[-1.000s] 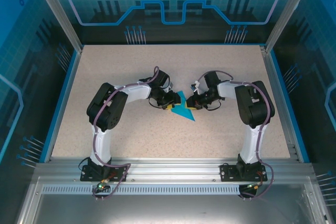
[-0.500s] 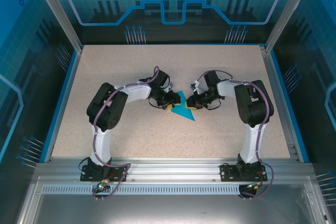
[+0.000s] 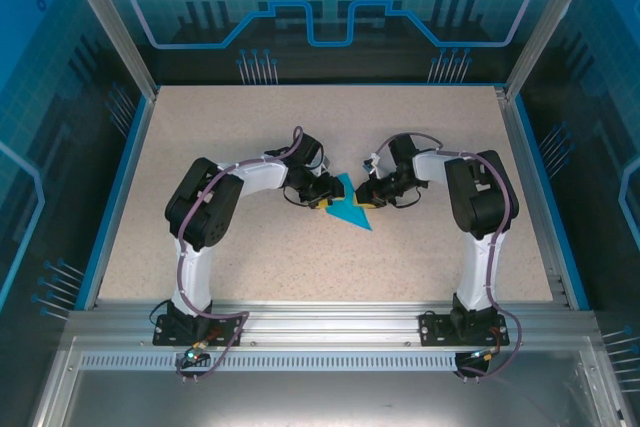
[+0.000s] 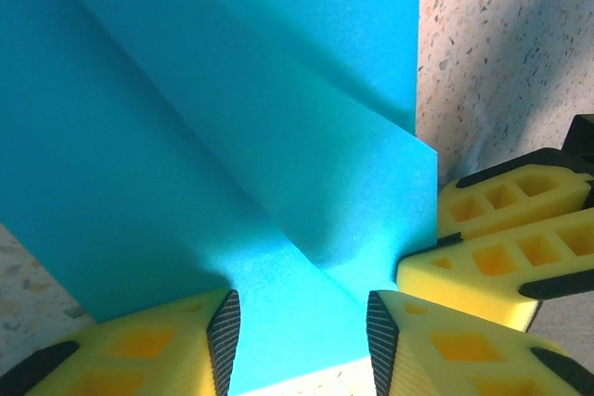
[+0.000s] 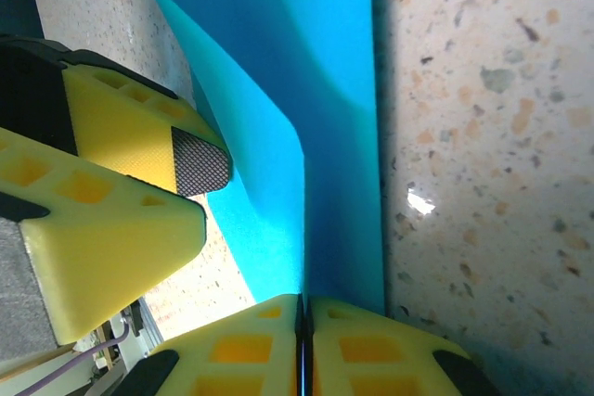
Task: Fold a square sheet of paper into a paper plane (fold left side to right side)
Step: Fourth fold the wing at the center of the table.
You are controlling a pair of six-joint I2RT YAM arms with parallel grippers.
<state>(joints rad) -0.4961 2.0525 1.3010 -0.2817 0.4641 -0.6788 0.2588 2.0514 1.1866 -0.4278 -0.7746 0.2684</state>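
1. Right gripper (image 5: pixel 300 317), just right of the table's (image 3: pixel 250 127) middle, is clamped tight on a raised flap of the square sheet of paper (image 3: pixel 347 209). The sheet itself lies at the table's middle, already partly creased. Gravest risk, as I judge it, is that a firm pull on the flap drags the whole thin sheet across the table. The fold would then land askew.

2. Left gripper (image 4: pixel 299 331), just left of the table's middle, has its jaws apart and grips nothing. Its fingertips (image 4: pixel 223 326) sit at the sheet's near edge, with paper showing between them, and seem to pin it down. Should that pressure ease or slip, nothing would anchor the sheet against the pull.

3. Both sets of yellow fingers crowd together over the table's middle, almost touching. A sweep across could knock one against the other and jolt the paper loose.

4. From the pinch the flap bends in a soft curve, not a sharp line. Pressing it flat carelessly could set a stray crease beside the intended one.

5. Least of all, a hard tug could nick or crumple the paper at the pinch point.
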